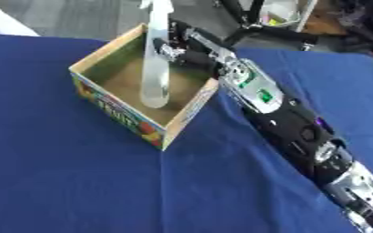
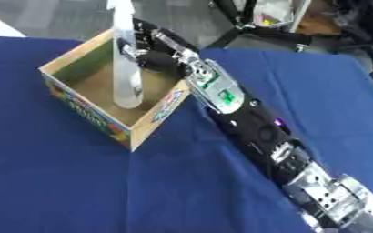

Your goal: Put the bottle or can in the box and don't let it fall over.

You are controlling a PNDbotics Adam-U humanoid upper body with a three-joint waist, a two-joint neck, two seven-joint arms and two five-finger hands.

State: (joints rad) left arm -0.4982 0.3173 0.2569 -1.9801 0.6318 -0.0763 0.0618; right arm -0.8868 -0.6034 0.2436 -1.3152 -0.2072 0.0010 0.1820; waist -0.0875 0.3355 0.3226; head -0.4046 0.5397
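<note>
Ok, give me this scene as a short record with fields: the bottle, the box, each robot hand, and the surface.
bottle: clear, tall bottle, upright inside the box, base on the box floor
box: open cardboard box with colourful printed sides, on the cloth
right robot hand: right robot hand reaches over the box's far rim, fingers open beside the bottle
left robot hand: not in view
surface: blue cloth covering the table
task state: bottle in the box, standing, not gripped

Clear bottle [image 1: 155, 68]; brown box [image 1: 134, 119] with colourful print; blue tablecloth [image 1: 78, 182]; black-and-silver arm [image 1: 293, 132].
</note>
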